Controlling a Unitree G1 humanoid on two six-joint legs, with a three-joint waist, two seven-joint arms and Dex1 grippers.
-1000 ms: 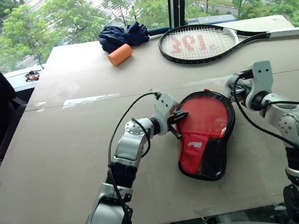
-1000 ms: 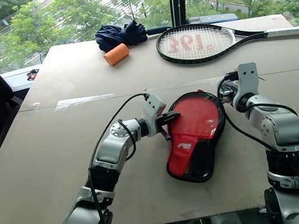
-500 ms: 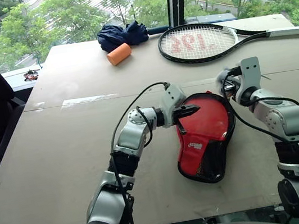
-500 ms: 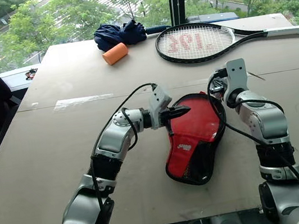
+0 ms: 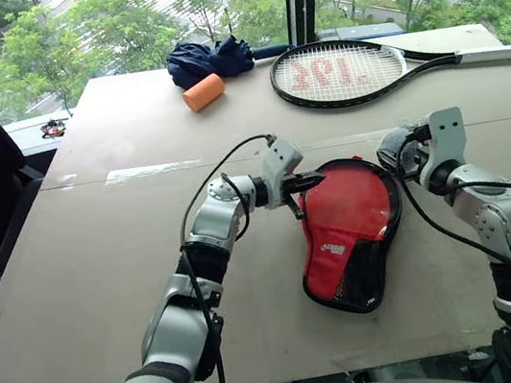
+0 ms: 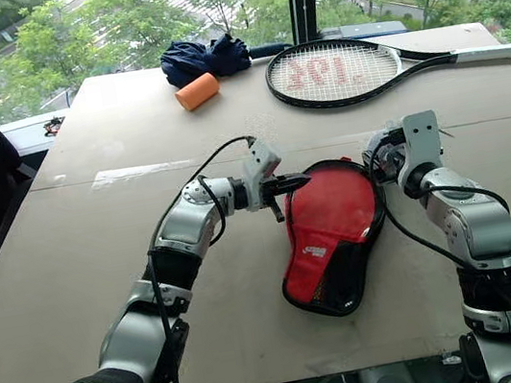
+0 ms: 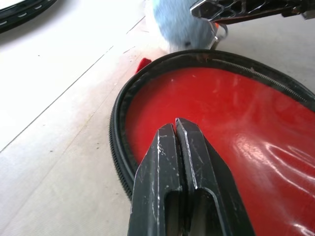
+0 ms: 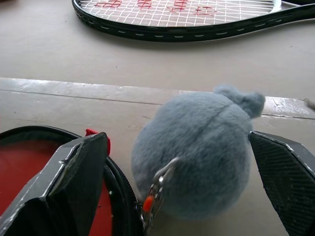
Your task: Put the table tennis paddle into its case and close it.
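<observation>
The case (image 5: 352,234) lies flat near the middle of the table (image 5: 103,274), round end toward twelve o'clock, with the red paddle face (image 7: 226,123) showing inside the zip track; whether the zip is run shut cannot be told from here. The step in hand looks to be closing the zip: hold the case down with one claw, take the fuzzy ball charm (image 8: 197,152) (or the metal ring under it) with the other, and draw it along the curve of the rim rather than straight across, so the teeth do not bind. The right gripper (image 8: 182,182) stands at about two o'clock of the case, fingers spread wide to either side of the charm and not pinching it. The left gripper (image 5: 314,180) sits at ten o'clock of the case, fingers pressed together on nothing, tip just over the red face near the rim; contact cannot be told.
</observation>
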